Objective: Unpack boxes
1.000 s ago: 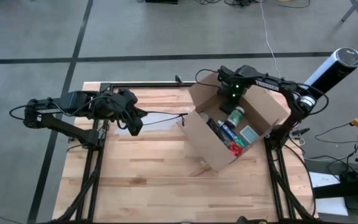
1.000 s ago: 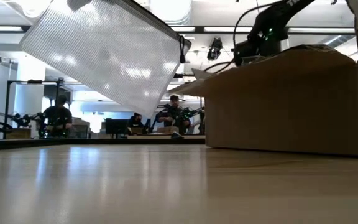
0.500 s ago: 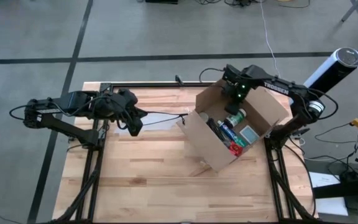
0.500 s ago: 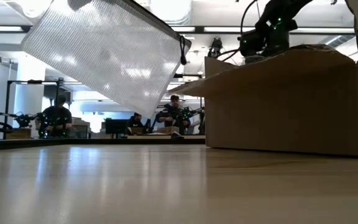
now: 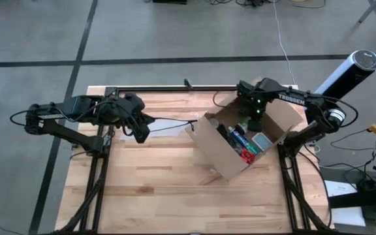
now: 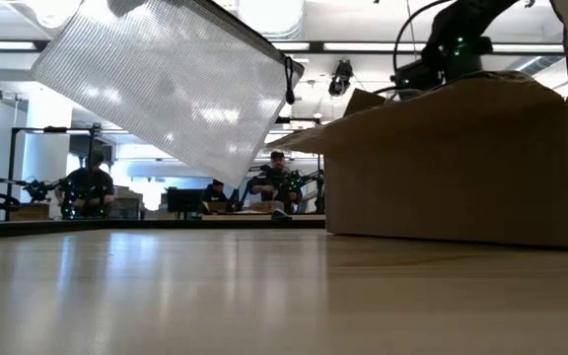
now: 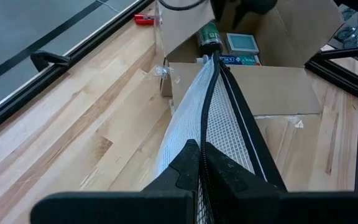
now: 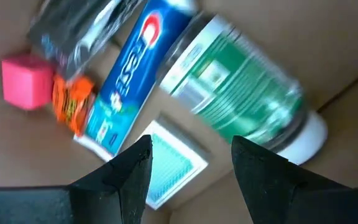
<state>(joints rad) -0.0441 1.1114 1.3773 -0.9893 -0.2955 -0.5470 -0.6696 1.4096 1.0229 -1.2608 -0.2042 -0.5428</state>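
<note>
The brown cardboard box (image 5: 224, 156) stands open on the table's right half, its bottom on the wood. It also shows in the low view (image 6: 461, 168) and the left wrist view (image 7: 272, 87). Inside lie a green-labelled jar (image 8: 241, 93), a blue toothpaste tube (image 8: 135, 74), a teal packet (image 8: 169, 165) and a pink cube (image 8: 27, 81). My right gripper (image 5: 254, 112) (image 8: 191, 149) is open above the jar and the teal packet, inside the box opening, and touches nothing I can see. My left gripper (image 5: 142, 130) (image 7: 199, 163), over the table's left half, is shut on a white mesh zip pouch (image 6: 166, 84). My left gripper pinches the mesh pouch between its two fingers at the end of the black zipper edge (image 7: 205, 140). The fingers slant downward and point toward the table's right. The pouch is lifted clear of the table, stands on edge, and stretches away toward the box.
A small red knife (image 7: 143, 19) lies by the table's far edge, beside the box. Black rails (image 5: 155, 87) run along the far side. Bare wood (image 5: 149, 183) lies near and left of the box. People sit in the room behind (image 6: 92, 182).
My right gripper has moved from the box's far corner toward the table's near and right edges, over the box's inside. The box's far flap has risen more upright. The left gripper and the pouch have kept still.
</note>
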